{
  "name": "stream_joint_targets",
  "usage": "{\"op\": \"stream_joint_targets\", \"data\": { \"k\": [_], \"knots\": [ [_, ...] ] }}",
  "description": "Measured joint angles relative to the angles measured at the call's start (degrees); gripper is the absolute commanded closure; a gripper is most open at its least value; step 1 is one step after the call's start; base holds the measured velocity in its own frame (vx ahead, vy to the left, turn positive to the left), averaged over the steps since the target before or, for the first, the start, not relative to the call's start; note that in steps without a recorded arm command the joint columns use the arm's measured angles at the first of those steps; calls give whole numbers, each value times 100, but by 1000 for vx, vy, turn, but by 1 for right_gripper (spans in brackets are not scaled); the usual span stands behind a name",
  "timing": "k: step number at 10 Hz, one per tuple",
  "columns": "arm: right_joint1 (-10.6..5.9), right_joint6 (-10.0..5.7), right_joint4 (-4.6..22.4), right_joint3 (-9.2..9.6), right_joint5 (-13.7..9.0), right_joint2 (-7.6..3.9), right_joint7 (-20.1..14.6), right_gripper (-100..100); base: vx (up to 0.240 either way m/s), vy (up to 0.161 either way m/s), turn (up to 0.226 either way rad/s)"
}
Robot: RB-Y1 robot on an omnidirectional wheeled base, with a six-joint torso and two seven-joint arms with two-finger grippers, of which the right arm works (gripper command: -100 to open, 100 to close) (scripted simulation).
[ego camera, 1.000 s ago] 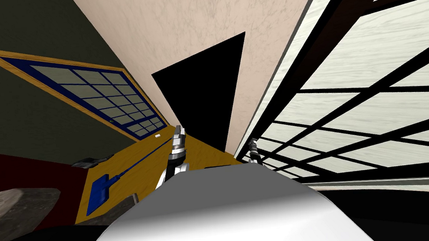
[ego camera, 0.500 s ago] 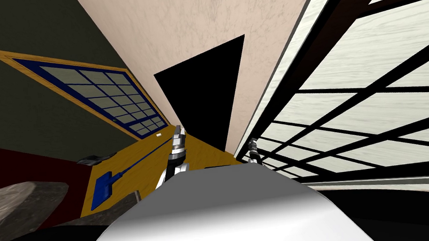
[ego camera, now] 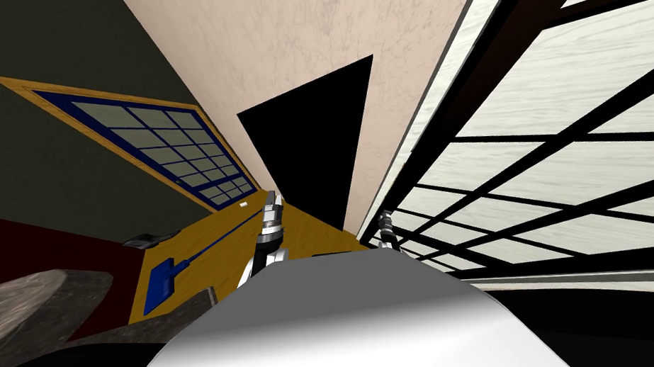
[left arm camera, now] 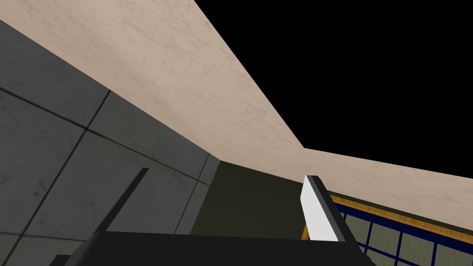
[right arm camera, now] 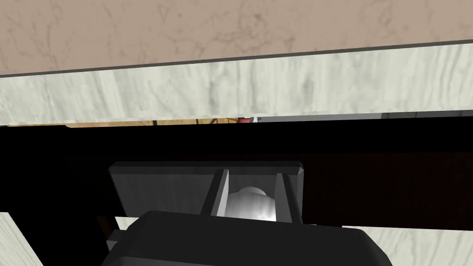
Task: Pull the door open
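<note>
Head view drifted as I moved | blue-framed window (ego camera: 167,152) upper left, black area (ego camera: 316,143) centre | door (ego camera: 562,106) right side, pale panels, black bars | right gripper (right arm camera: 251,178) clamped on knob (right arm camera: 249,203) | left gripper (left arm camera: 227,174) spread

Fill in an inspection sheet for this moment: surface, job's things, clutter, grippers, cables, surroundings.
Surface: yellow-brown floor.
Job's things: door, pale panes between dark bars; its grey knob sits on a grey plate; a thin slit shows along the door's dark edge.
Clutter: blue flat-headed tool with a long handle, lying on the floor.
Grippers: right gripper shut on the knob; left gripper open, holding nothing.
Cables: nothing seen.
Surroundings: pinkish wall, black area, blue-framed window in a dark wall.
</note>
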Motion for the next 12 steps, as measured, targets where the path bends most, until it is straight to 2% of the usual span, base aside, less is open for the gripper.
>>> {"op": "stream_joint_targets", "data": {
  "k": [1,2,3,5,6,8,9,10,11,12],
  "knots": [
    [100,67,-194,-2,-20,33,-55,100,-18,-3,-6],
    [110,70,-217,6,-21,49,-73,100,0,0,0],
    [-35,-57,63,29,-11,8,-139,100,-22,-2,29],
    [-126,-189,268,91,-50,-50,-478,100,-32,-9,39],
    [81,-17,-136,91,-77,-23,-562,100,-5,1,-14],
    [25,-43,-47,101,-79,-10,-626,100,0,1,-13],
    [-129,-203,288,126,-64,-50,-688,100,3,-1,15],
    [-162,-259,366,125,-64,-57,-719,100,2,6,-10],
    [4,-111,29,108,-75,-23,-663,100,-28,-1,21],
    [33,-24,-75,119,-99,-34,-738,100,-24,-9,26]
  ]
}}
